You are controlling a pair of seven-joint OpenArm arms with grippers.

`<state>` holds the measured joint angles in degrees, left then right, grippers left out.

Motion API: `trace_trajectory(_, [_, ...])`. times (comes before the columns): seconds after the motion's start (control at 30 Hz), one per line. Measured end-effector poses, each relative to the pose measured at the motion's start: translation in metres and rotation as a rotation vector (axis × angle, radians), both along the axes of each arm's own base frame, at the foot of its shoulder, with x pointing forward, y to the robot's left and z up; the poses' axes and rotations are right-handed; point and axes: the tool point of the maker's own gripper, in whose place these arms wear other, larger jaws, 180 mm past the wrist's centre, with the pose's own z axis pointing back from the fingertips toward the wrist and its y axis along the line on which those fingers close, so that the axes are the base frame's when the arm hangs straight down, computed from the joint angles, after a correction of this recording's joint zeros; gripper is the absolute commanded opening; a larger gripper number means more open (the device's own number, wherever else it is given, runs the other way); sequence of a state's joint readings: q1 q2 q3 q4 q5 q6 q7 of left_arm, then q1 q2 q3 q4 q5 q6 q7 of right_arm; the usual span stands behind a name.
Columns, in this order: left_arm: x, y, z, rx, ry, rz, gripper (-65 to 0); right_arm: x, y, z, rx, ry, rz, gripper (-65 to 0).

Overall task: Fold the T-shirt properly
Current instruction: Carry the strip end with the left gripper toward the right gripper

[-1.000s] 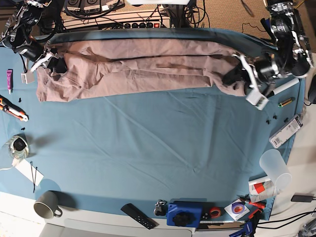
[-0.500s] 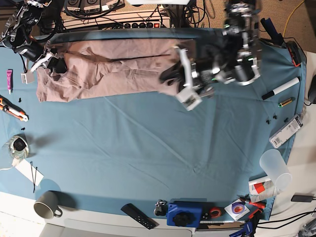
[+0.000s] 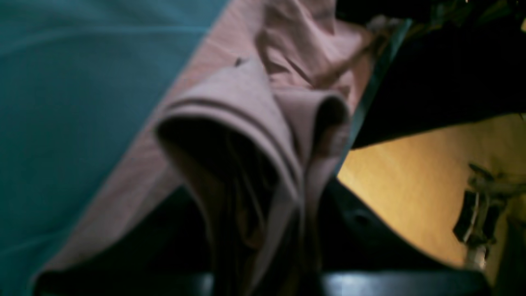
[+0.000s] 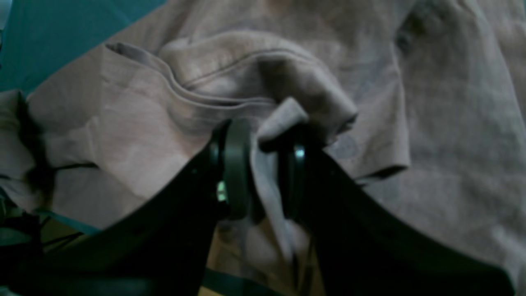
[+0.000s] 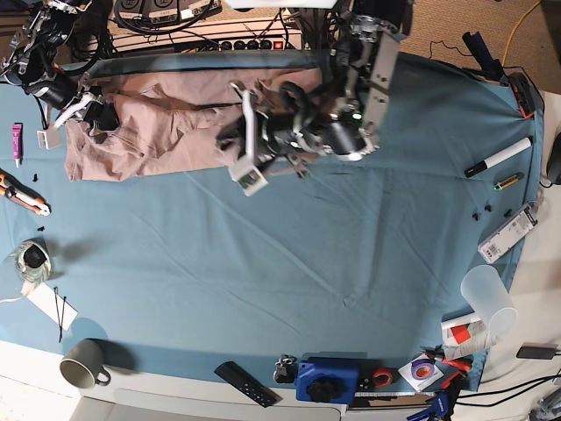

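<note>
Base view, left to right: a grey mug (image 5: 81,362) stands at the near-left corner of the teal table cloth (image 5: 289,263), and at the far-left edge the right gripper (image 5: 88,111) pinches the end of the T-shirt (image 5: 158,123), which lies bunched along the far side of the cloth. Right wrist view confirms it: both dark fingers (image 4: 234,164) are clamped on a raised fold of pink fabric by a stitched hem. Further right, the left gripper (image 5: 237,145) sits over the shirt's other end, near the table's middle; in the left wrist view a doubled hem of the shirt (image 3: 263,135) rises from between its closed fingers. At the right edge lie a marker (image 5: 498,157) and a translucent cup (image 5: 488,300).
</note>
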<state>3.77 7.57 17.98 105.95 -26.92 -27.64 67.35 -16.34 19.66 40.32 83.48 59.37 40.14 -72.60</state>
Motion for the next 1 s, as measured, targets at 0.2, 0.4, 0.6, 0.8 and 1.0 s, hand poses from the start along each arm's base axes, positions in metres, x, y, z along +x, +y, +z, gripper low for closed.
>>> trace_trajectory(0.2, [-0.003,-0.012,0.004,-0.029,-0.031,-0.02,-47.1,0.0,0.0,0.0,-0.002,-0.001,-0.001,-50.8])
trace_trajectory(0.4, [0.003,-0.011,0.006,-0.043,-0.006,0.03,-33.4,0.0,0.0,0.0,-0.002,-0.001,-0.002,-50.8])
trace_trajectory(0.6, [-0.012,-0.012,0.023,-0.075,0.04,-0.024,-45.2,0.001,-0.001,0.0,-0.002,-0.005,-0.004,-50.8])
trace_trajectory(0.8, [-0.002,-0.001,0.026,-0.012,-0.039,0.017,-65.0,0.001,-0.001,0.001,-0.003,-0.007,-0.005,-50.8])
trace_trajectory(1.0, [0.014,0.018,0.01,0.115,-0.034,0.132,-65.0,0.001,-0.001,0.001,-0.003,-0.009,-0.006,-50.8])
